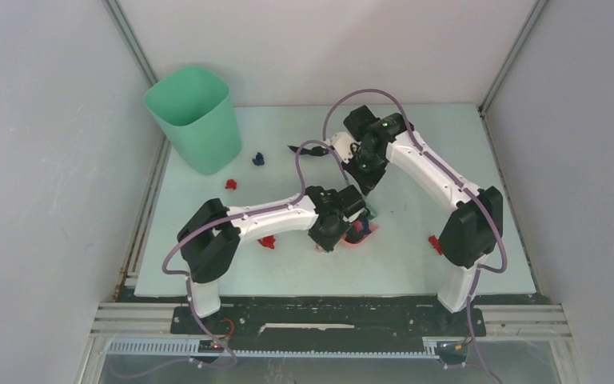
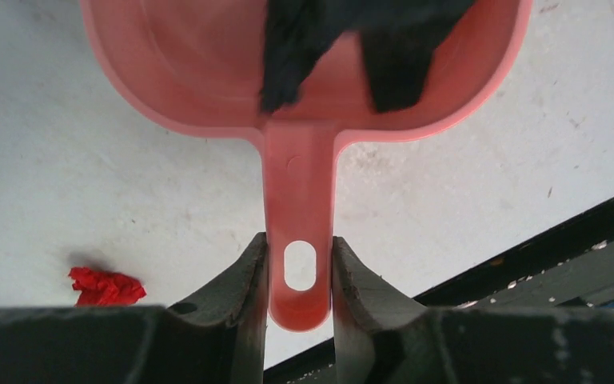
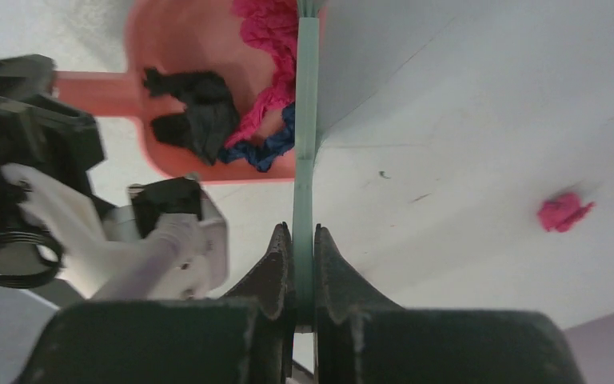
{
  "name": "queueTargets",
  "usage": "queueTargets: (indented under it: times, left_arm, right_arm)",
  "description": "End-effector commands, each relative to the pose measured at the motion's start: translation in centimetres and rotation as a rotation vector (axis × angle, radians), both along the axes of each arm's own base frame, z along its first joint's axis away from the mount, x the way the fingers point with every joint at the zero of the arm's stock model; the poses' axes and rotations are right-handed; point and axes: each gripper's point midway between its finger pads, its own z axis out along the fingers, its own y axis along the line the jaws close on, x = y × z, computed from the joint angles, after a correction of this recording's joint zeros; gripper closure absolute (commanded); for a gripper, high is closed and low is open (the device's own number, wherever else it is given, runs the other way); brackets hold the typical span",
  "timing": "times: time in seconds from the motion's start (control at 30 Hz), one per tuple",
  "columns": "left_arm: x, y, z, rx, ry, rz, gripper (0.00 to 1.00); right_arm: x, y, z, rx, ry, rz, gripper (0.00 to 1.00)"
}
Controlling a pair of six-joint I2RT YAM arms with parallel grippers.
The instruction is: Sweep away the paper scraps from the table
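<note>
Over the table (image 1: 400,256), left pincer (image 2: 298,250) clamps the pink dustpan (image 2: 192,56) by its handle — right pincer (image 3: 300,232) pinches the green brush (image 3: 306,96).

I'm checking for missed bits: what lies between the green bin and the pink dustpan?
In the top view, a dark blue scrap and a red scrap lie there, nearer the bin.

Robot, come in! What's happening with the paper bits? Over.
Left gripper shut on pink plastic dustpan handle. Right gripper shut on green hand brush. Black, pink, blue paper scraps in pan; red scrap loose on pale green table. Nothing seen blocking.
</note>
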Motion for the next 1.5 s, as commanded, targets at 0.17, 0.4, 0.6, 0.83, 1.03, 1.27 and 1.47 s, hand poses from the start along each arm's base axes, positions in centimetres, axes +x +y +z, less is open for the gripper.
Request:
queueTargets:
  times: [0.17,0.4,0.6,0.83,1.03,1.27,1.47]
  left_arm:
    - [1.9,-2.7,1.3,-0.118,-0.064,-0.011,1.0]
    - [1.5,-5.3,4.3,-0.245,-0.196,-0.139,1.0]
    - [0.3,-6.3,4.1,-0.209,-0.152,-0.204,1.0]
    - [-4.4,-6.1,3.9,-0.035,-0.055,-0.405,1.0]
    - [-6.2,-6.7,2.7,0.015,0.045,-0.462,1.0]
    - [-6.3,-9.2,1.4,0.024,0.098,-0.49,1.0]
    - [-5.6,-11.4,0.9,0.022,0.096,-0.502,1.0]
  right_arm:
    - [-3.8,0.3,5.5,0.175,-0.021,-0.066,1.0]
    - [-1.0,-6.5,8.8,0.122,-0.243,-0.24,1.0]
    - [-1.2,-15.8,9.9,0.028,-0.321,-0.452,1.0]
    - [-4.8,-26.7,7.4,-0.203,-0.312,-0.678,1.0]
    - [-7.2,-29.7,3.7,-0.22,-0.212,-0.784,1.0]
    - [-9.6,-22.2,-1.1,0.059,0.087,-0.722,1.0]
    - [-10.8,-15.1,-0.2,0.312,0.223,-0.602,1.0]
